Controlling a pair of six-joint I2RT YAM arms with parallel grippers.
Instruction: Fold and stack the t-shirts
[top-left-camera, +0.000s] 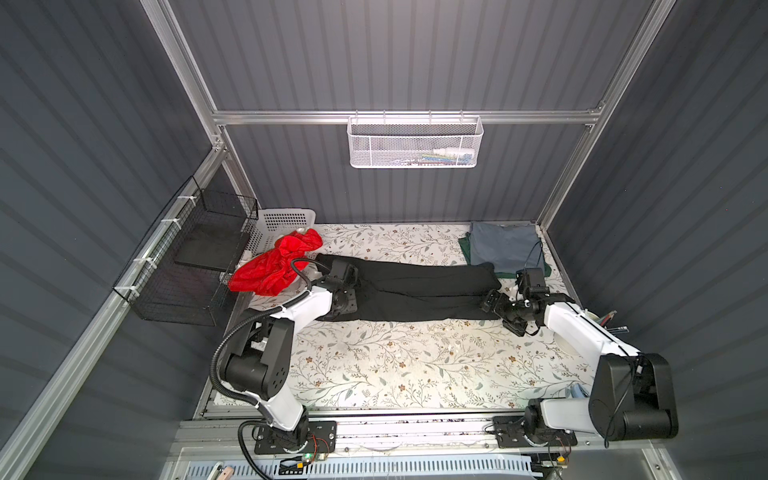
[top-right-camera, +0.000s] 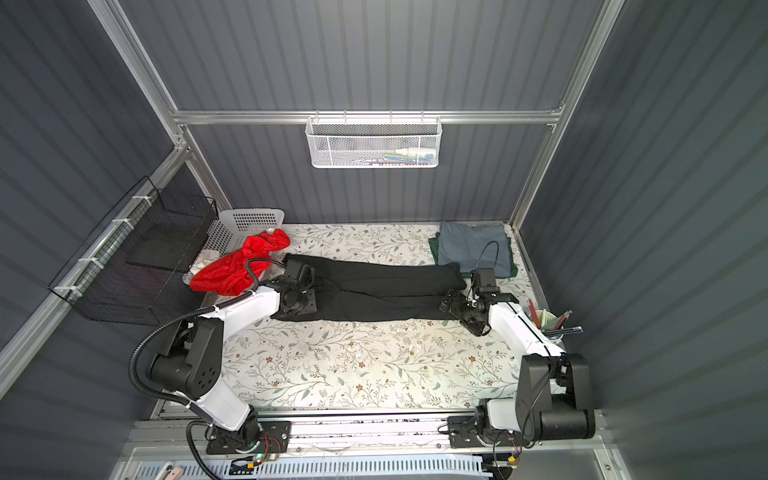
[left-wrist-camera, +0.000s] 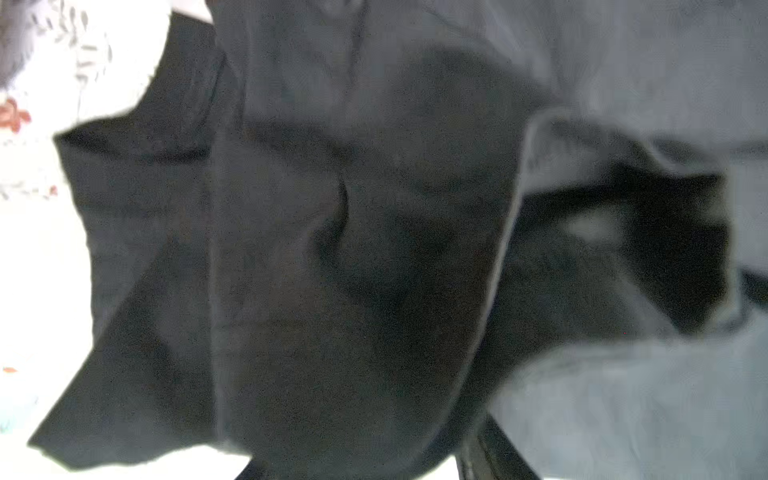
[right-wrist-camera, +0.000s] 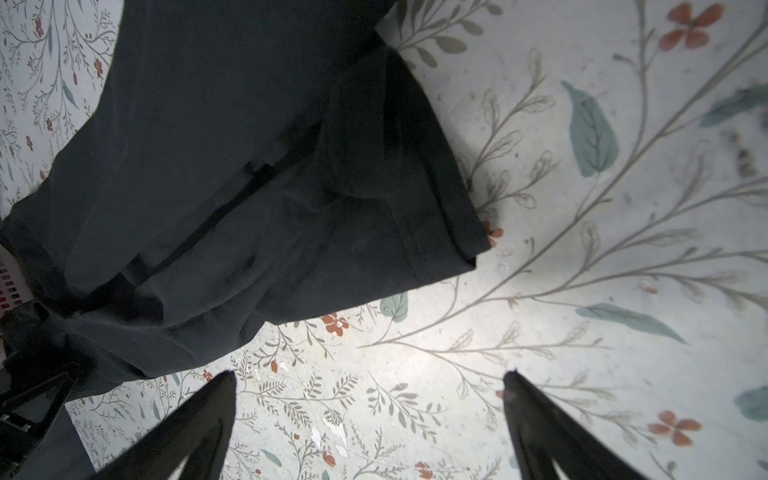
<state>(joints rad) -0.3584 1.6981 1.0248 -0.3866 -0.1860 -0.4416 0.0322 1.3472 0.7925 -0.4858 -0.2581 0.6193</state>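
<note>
Right gripper (right-wrist-camera: 368, 374) spread empty, left gripper (top-left-camera: 347, 291) unclear; black shirt (top-left-camera: 415, 291) half-folded; blue-grey (top-left-camera: 505, 245), green (top-left-camera: 466, 246) stacked 1 o'clock; red (top-left-camera: 274, 266) crumpled 10 o'clock.

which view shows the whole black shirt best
A top view: the black t-shirt lies there nearly whole, a long folded strip. The left wrist view shows only blurred close-up folds; the right wrist view shows just one hemmed end.

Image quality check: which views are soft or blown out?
Left wrist view: soft, the black shirt fills it with little detail, the tablecloth at the edge blown out white. Right wrist view: sharp, with a bright patch on the tablecloth ahead of the open right gripper. In both top views: sharp, glare on the tablecloth's near middle.
</note>
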